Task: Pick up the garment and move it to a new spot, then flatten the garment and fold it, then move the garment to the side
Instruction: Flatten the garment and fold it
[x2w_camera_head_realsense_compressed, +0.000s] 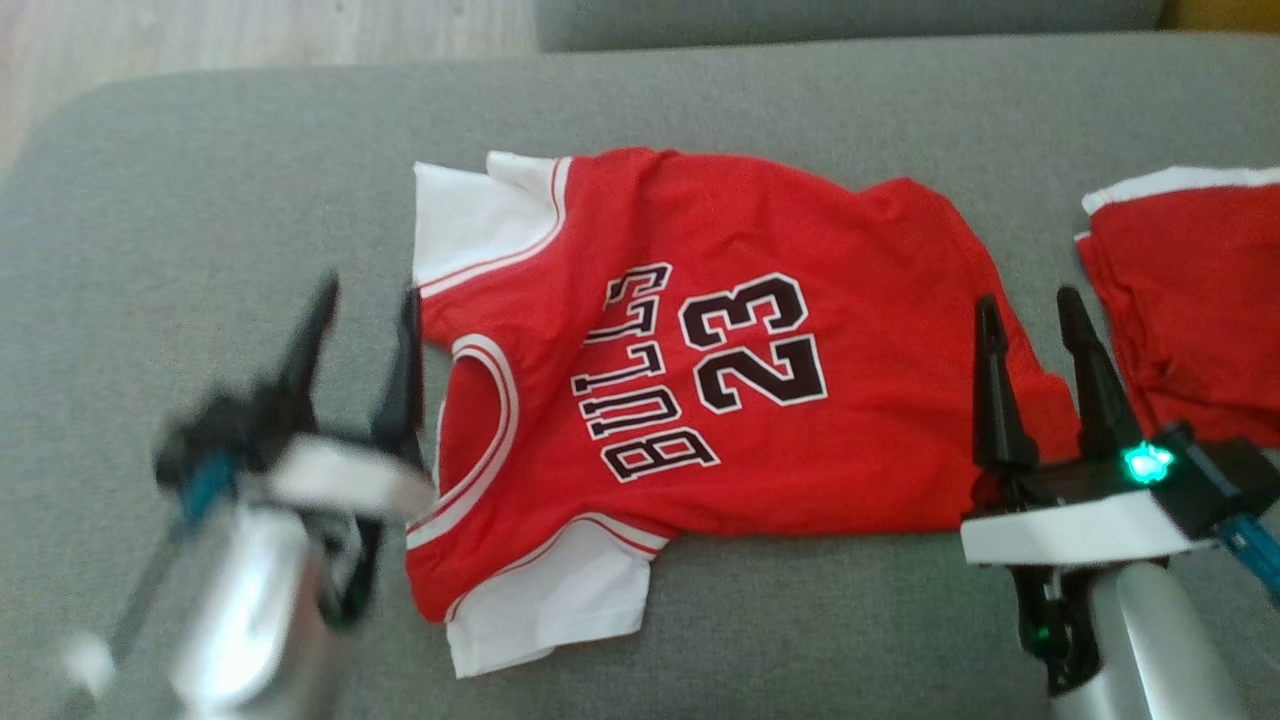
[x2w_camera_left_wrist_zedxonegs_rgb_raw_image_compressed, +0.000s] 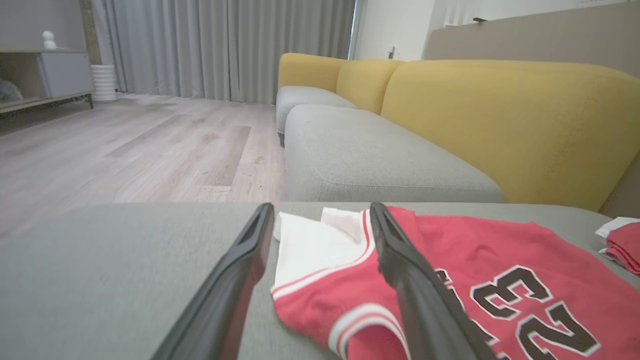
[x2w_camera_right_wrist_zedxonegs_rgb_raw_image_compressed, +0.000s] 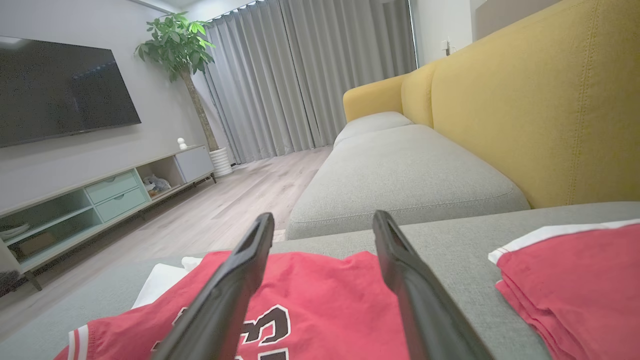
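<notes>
The red shirt (x2w_camera_head_realsense_compressed: 800, 250) lies spread out, front side up, on a big grey sofa cushion (x2w_camera_head_realsense_compressed: 200, 180). It says BULLS and 23 in black with white edges. Its neck hole points to the robot's left and its bottom edge points to the robot's right. Two short white sleeves (x2w_camera_head_realsense_compressed: 460, 215) stick out at the neck end, one at the far corner and one at the near corner. The cloth is a bit bumpy (not quite smooth) near the bottom edge.

The left gripper (x2w_camera_head_realsense_compressed: 368, 290) is at the neck end of the shirt. Its jaws are spread wide and hold nothing. One finger is over the shirt's edge by the far sleeve, and the other is over bare grey cushion just beside the shirt. It looks blurry from the head, and I cannot tell if it touches the cloth.

The right gripper (x2w_camera_head_realsense_compressed: 1028, 297) is at the bottom end of the shirt. Its jaws are spread wide too and hold nothing. One finger is over the red cloth of the shirt, and the other is over the grey strip beside it. A little green light (x2w_camera_head_realsense_compressed: 1148, 463) glows on its base.

Just past that strip, on the right of the shirt, lies a folded red cloth (x2w_camera_head_realsense_compressed: 1190, 300) with a white edge. Far beyond the shirt are a yellow sofa back (x2w_camera_left_wrist_zedxonegs_rgb_raw_image_compressed: 500, 125), a wooden floor (x2w_camera_left_wrist_zedxonegs_rgb_raw_image_compressed: 125, 140) and grey curtains (x2w_camera_right_wrist_zedxonegs_rgb_raw_image_compressed: 300, 75).
</notes>
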